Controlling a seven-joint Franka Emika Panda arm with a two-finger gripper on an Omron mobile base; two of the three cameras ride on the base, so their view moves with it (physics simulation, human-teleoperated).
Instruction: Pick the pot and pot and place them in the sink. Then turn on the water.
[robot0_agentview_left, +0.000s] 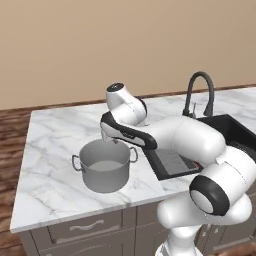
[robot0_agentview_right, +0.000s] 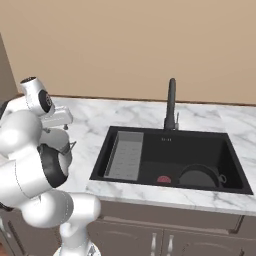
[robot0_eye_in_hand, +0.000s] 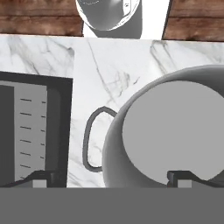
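Pincer (robot0_eye_in_hand: 112, 177) spread wide, empty, hovering over the far rim of the grey stockpot (robot0_agentview_left: 104, 166). Stockpot upright on the white marble worktop (robot0_agentview_left: 50, 150), directly below the pincer. Beside it, the black sink (robot0_agentview_right: 170, 157) with a ribbed grey tray (robot0_agentview_right: 126, 155). Farther along the basin, well apart from the pincer, 1 dark pot (robot0_agentview_right: 200, 176). Behind the sink, a black gooseneck faucet (robot0_agentview_left: 198, 94).

The wide grey metal stockpot (robot0_agentview_left: 104, 169) is showing a dull brushed sheen; at its three o'clock, the black rectangular sink basin (robot0_agentview_right: 200, 156) is looking matt. The white veined marble counter (robot0_agentview_left: 55, 150) is gleaming smooth, the brown plank floor (robot0_agentview_left: 12, 125) reading as wood.
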